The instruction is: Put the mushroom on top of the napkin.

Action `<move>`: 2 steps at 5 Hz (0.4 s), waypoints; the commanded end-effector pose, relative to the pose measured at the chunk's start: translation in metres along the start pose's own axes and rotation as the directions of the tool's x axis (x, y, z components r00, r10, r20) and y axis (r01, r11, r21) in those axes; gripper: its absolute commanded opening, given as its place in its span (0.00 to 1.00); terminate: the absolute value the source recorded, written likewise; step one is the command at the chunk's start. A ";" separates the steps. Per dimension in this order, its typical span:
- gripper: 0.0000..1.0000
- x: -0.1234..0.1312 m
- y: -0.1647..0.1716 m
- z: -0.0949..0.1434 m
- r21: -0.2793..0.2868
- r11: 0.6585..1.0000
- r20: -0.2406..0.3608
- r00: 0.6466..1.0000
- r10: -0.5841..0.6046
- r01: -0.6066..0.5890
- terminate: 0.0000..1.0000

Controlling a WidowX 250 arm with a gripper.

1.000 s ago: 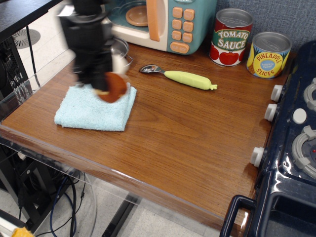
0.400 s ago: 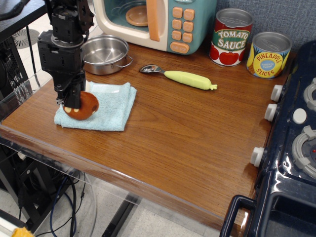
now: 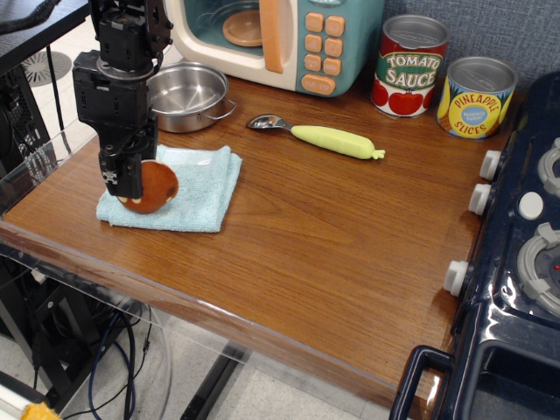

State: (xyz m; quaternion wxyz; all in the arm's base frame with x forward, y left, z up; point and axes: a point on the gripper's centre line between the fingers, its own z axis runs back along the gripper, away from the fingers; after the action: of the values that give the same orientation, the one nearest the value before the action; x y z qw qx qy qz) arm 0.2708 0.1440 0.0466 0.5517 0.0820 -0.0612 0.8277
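The mushroom (image 3: 150,187), reddish-brown cap with pale spots, rests on the left part of the light blue napkin (image 3: 191,190) at the table's left front. My black gripper (image 3: 127,179) stands upright over the napkin's left edge, its fingers around the mushroom's left side. The stem is hidden behind the fingers. The jaws are letting go of the mushroom.
A steel pot (image 3: 186,94) stands just behind the napkin. A yellow-green handled spoon (image 3: 319,136) lies to the right. A toy microwave (image 3: 280,39), a tomato sauce can (image 3: 411,66) and a pineapple can (image 3: 475,96) line the back. A toy stove (image 3: 516,262) fills the right.
The gripper carried the mushroom from the napkin's right back corner to its left part and lowered it; since 0.4 s ago it has barely shifted.
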 end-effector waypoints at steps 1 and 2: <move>1.00 0.000 0.003 0.049 -0.090 0.995 -0.024 0.999 0.027 -0.029 0.00; 1.00 -0.001 0.002 0.077 -0.118 0.993 -0.086 0.996 0.002 -0.013 0.00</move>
State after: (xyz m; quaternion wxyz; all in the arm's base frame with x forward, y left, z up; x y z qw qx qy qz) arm 0.2813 0.1339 0.0950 0.5567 0.0303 -0.0594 0.8280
